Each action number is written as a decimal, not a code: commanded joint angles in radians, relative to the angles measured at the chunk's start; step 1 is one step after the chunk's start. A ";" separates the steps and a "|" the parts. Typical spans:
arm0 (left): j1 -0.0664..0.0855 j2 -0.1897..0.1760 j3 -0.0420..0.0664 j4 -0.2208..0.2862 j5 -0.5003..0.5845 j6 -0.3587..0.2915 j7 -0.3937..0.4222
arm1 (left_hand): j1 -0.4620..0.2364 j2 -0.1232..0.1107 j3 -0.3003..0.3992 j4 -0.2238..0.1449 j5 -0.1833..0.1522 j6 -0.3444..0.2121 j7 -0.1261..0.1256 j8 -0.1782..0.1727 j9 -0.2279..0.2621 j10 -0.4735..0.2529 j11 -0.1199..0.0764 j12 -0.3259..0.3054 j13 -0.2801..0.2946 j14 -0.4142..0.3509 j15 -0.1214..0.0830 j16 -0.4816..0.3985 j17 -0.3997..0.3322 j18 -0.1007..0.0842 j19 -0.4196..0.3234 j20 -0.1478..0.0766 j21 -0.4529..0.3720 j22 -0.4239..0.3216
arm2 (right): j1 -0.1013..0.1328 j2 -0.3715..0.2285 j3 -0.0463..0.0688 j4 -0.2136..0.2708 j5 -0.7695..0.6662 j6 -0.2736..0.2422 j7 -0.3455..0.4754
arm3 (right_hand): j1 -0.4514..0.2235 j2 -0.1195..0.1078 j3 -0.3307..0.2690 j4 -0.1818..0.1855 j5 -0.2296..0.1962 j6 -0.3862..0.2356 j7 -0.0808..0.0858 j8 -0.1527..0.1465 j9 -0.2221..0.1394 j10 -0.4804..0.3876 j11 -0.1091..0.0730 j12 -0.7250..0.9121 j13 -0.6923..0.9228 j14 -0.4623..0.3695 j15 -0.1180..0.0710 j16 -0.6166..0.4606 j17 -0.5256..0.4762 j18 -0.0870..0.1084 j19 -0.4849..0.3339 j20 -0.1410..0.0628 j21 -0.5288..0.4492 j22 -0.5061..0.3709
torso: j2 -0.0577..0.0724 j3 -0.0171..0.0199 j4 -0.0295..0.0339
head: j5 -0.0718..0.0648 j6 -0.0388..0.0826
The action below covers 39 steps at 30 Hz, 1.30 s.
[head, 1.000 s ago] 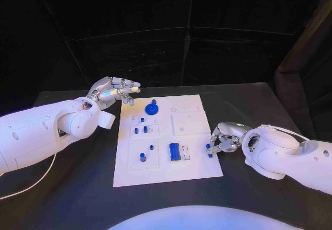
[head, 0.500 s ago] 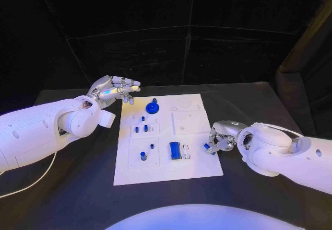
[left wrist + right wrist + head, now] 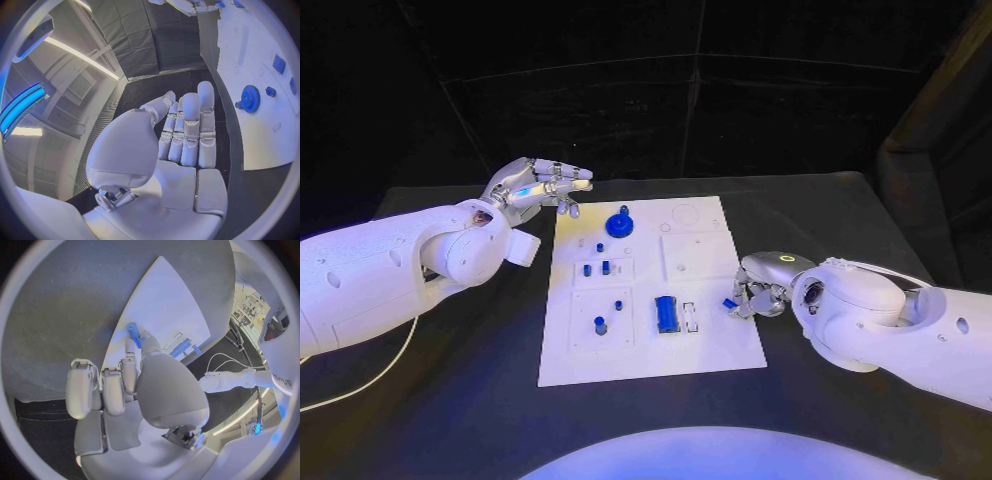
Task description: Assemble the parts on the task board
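At a black table point(image 3: 473, 400), the robot's right hand point(image 3: 759, 292) is pinching a small blue peg point(image 3: 731, 303) between its fingertips at the right edge of the white task board point(image 3: 718, 345), just beside a long blue block point(image 3: 665, 314) seated in the board's near half. The step in hand appears to be carrying this peg to its socket; the next move likely calls for lining it up lengthwise over the empty slot beside the long blue block. The left hand point(image 3: 535, 186) is hovering off the board's far left corner, holding nothing, fingers loosely apart. A toothed blue gear point(image 3: 250, 98) is sitting at the far end. The board looks flat, matte and rigid; the parts smooth, hard plastic; the hands silvery.
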 commanded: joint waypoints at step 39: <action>0.001 -0.004 0.001 0.009 0.004 0.010 0.010 | 0.002 0.012 -0.006 -0.003 -0.001 -0.007 -0.004 0.009 0.000 -0.006 -0.002 0.008 0.001 -0.007 0.001 0.002 -0.002 0.013 0.000 0.003 -0.004 -0.002 | -0.007 0.075 -0.006 0.029 0.398 -0.168 -0.012 | -0.087 -0.065 0.127 0.079 0.081 0.100 -0.025 -0.018 -0.014 0.031 -0.028 0.018 -0.113 0.079 -0.024 0.005 0.126 -0.016 0.029 -0.017 0.007 0.059 | 0.001 -0.0006 -0.0005 | 0.010 -0.007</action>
